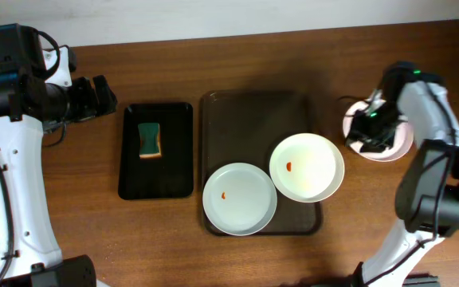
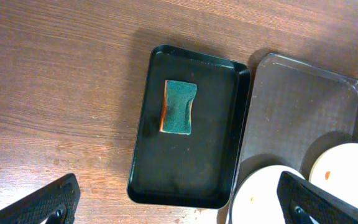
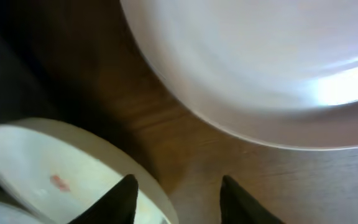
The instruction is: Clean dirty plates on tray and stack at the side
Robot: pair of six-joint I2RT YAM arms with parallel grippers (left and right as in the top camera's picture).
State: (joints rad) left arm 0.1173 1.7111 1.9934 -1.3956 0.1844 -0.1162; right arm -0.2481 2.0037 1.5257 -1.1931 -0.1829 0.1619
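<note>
Off to the right of the brown tray (image 1: pixel 253 112), on the table (image 1: pixel 174 64), the side plate (image 1: pixel 397 149) is lying under the right gripper (image 3: pixel 178 182), whose fingers are standing apart with nothing between them. Two more are sitting on the tray, the front plate (image 1: pixel 240 198) and the right-hand plate (image 1: pixel 307 167), rims touching, each showing an orange smear. The left gripper (image 2: pixel 178 180) is hanging wide open beside the black tray (image 2: pixel 145 155) holding the green sponge (image 2: pixel 180 107). By my reading, the side stack is just being started; doing this well is calling for raising the right arm straight up, clear of the rim, then pressing the sponge flat on a smear while the other arm is steadying that plate.
</note>
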